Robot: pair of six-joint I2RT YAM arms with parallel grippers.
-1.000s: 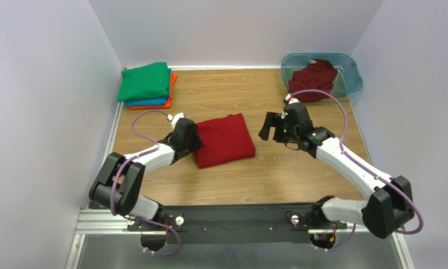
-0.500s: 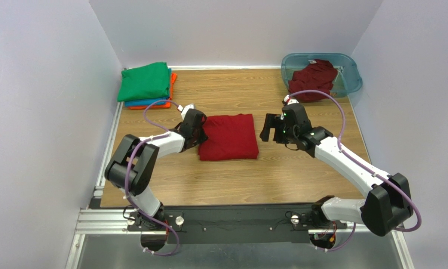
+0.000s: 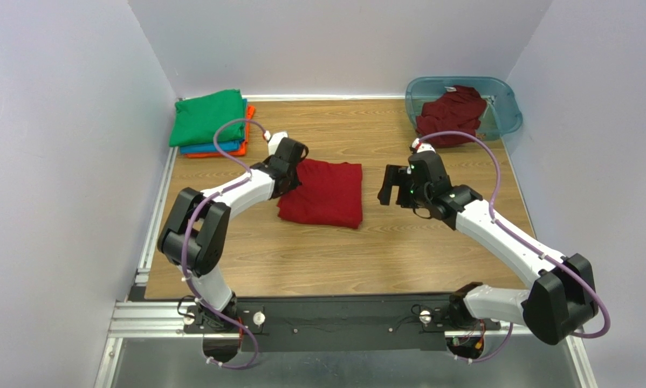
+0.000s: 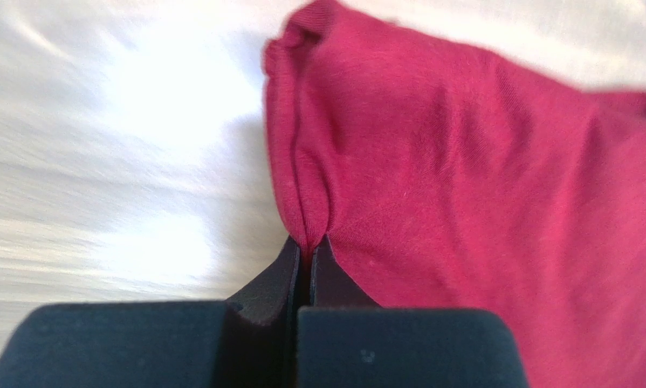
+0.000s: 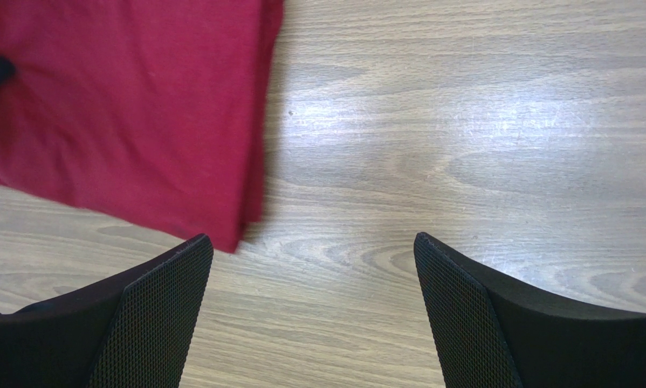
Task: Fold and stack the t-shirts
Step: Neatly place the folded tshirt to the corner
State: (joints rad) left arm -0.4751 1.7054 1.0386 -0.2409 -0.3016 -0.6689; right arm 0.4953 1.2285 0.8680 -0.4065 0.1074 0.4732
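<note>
Left claw (image 4: pixel 308 242) is pinched fully together on the edge of the folded dark red t-shirt (image 3: pixel 326 194). The wrist view shows the cloth puckered into a ridge between the tips. The shirt lies flat mid-table (image 3: pixel 431 242) as a tidy rectangle, gripped near the middle of its left edge. Right claw (image 5: pixel 312 242) is spread wide and holds nothing. It hovers over bare wood just beside the shirt's right edge, not touching it. The stack sits at the rear-left corner, well apart from the gripped shirt: green t-shirt (image 3: pixel 209 117) on top, blue t-shirt (image 3: pixel 213 148) under it, orange t-shirt (image 3: pixel 249 117) lowest. The second dark red t-shirt (image 3: pixel 452 113) lies crumpled in the teal tub (image 3: pixel 504 101) at rear right, not yet folded. Judgement: folding of this piece looks done, and the step in hand is the carry to the stack. The next move calls for drawing the shirt toward the rear left without the layers falling open. A single mid-edge grip may let them sag, so keep it low and set it square on the green.
</note>
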